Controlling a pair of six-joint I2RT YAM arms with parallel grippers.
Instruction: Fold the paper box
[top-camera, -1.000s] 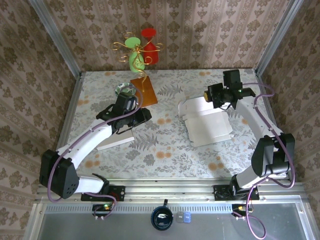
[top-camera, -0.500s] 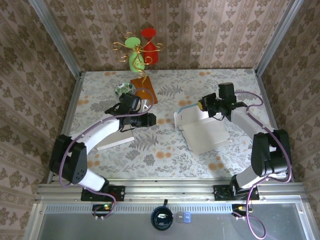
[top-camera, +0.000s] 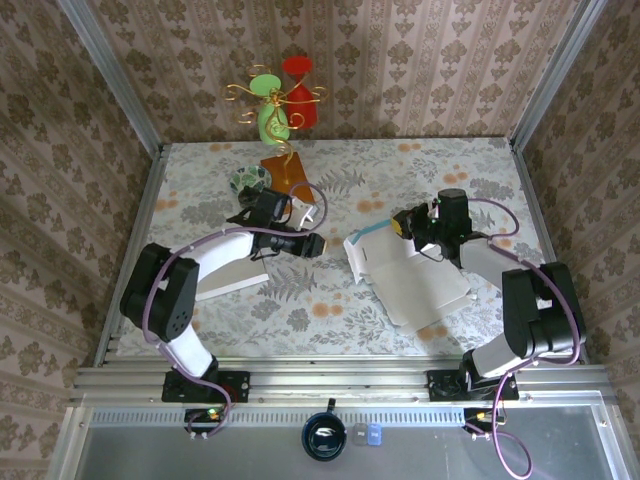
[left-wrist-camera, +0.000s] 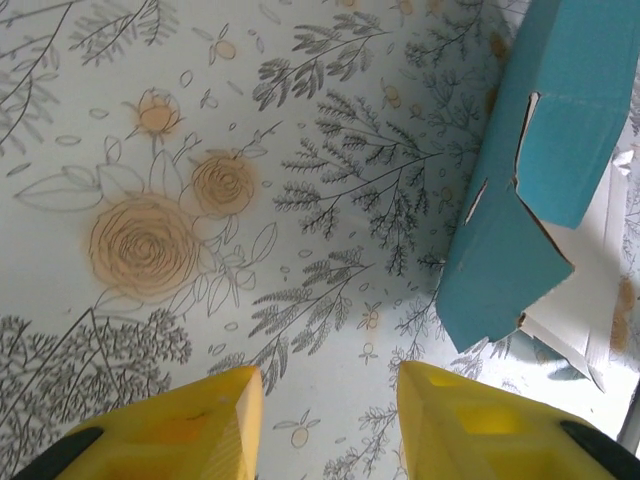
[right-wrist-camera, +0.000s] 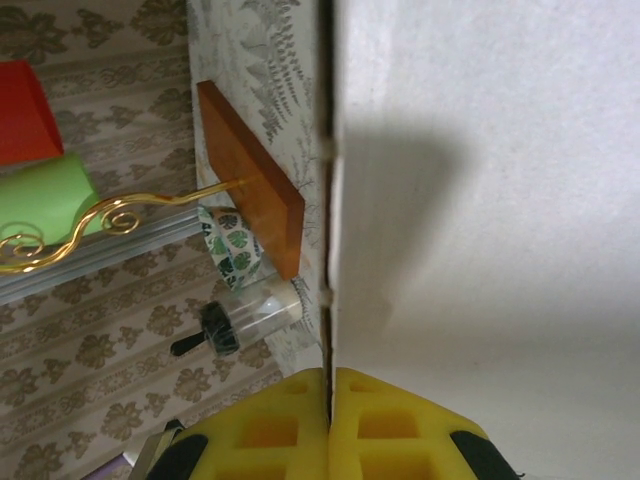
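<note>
- Finds the box (top-camera: 420, 275) right of centre on the table (top-camera: 330, 300), white base flat, left wall raised, blue outside.
- Clenches the right gripper (top-camera: 404, 222) on the box at its far left edge.
- In the right wrist view, pins a thin white panel edge between fingers (right-wrist-camera: 400, 420) pressed together.
- Holds the left gripper (top-camera: 320, 245) released, yellow fingers (left-wrist-camera: 200, 420) apart, nothing between them, over bare table.
- Puts the blue wall near that gripper, on its right, apart from it.
- Sees a wood block (top-camera: 288, 180) with a gold wire stand at the back, a leaf-patterned bowl (top-camera: 250, 180) beside it.
</note>
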